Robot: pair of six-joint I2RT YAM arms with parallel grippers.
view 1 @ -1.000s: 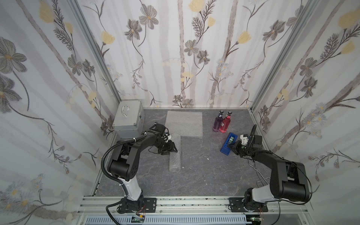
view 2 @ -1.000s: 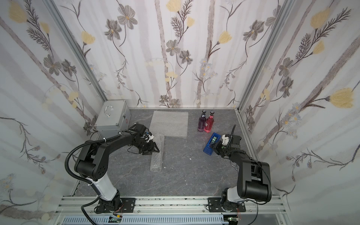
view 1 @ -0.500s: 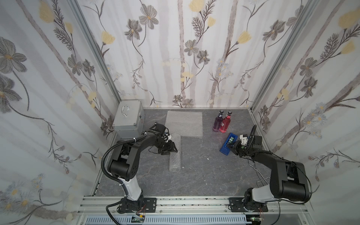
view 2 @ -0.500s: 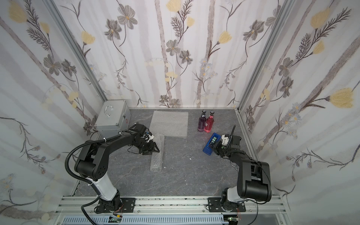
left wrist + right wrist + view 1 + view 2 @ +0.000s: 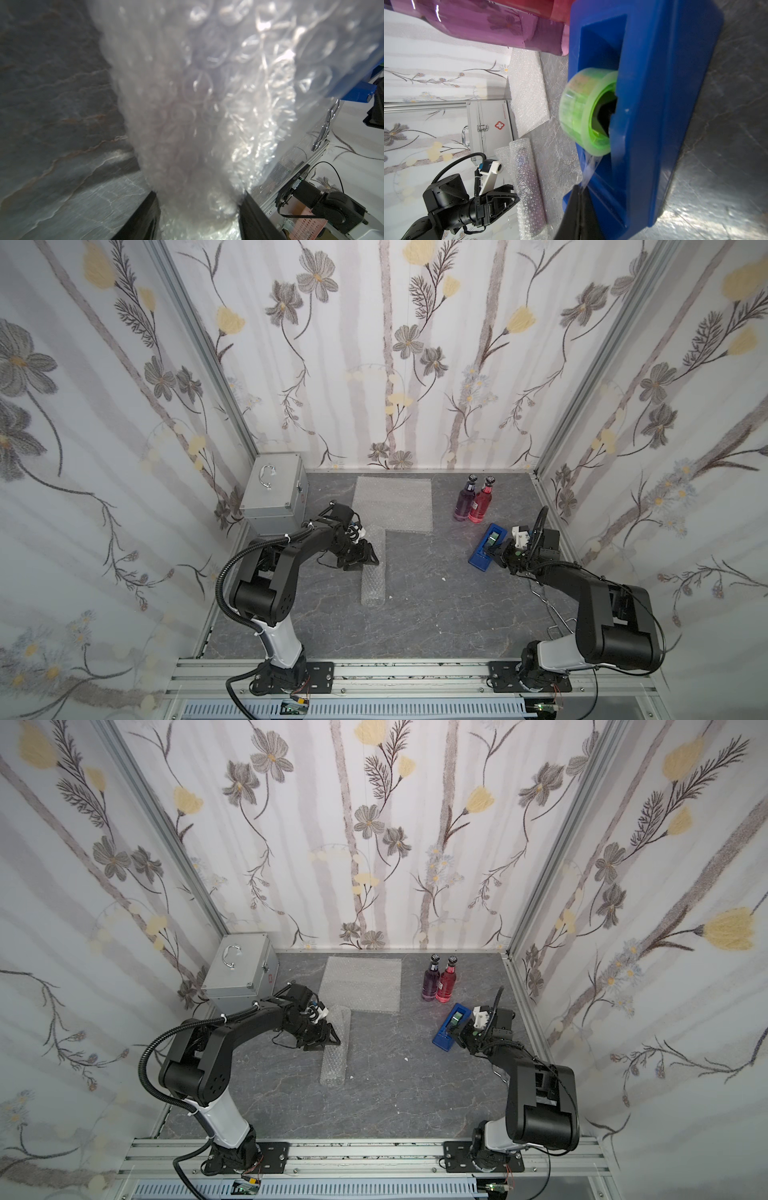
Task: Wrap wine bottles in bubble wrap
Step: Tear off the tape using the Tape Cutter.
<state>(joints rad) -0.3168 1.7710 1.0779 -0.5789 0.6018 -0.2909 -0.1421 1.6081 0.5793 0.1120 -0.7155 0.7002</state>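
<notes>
Jaws of the left gripper [image 5: 369, 561] are clamped on either side of a roll of bubble wrap [image 5: 372, 585], gripping it from its left side about midway along. The left wrist view shows both black fingers [image 5: 252, 209] pressed against the wrap. The roll lies on the grey table [image 5: 415, 614] left of centre, with its length running near to far. A faint purplish tint shows through it in the right wrist view [image 5: 527, 187], but what is inside cannot be made out. A loose flap at the roll's far end reaches a flat sheet of bubble wrap [image 5: 392, 504], which is spread against the far wall. At the far right, in both top views, a purple bottle [image 5: 464, 502] and a red bottle [image 5: 482, 504] stand upright and touching, the purple one on the left. Just nearer than them lies a blue tape dispenser [image 5: 484, 547] holding a green roll of tape [image 5: 583, 112]. The right gripper [image 5: 578, 189] is at the dispenser's near end with its jaws pinched together on the clear strip of tape [image 5: 588, 168] that comes off the roll. A metal case [image 5: 274, 493] sits in the far left corner.
</notes>
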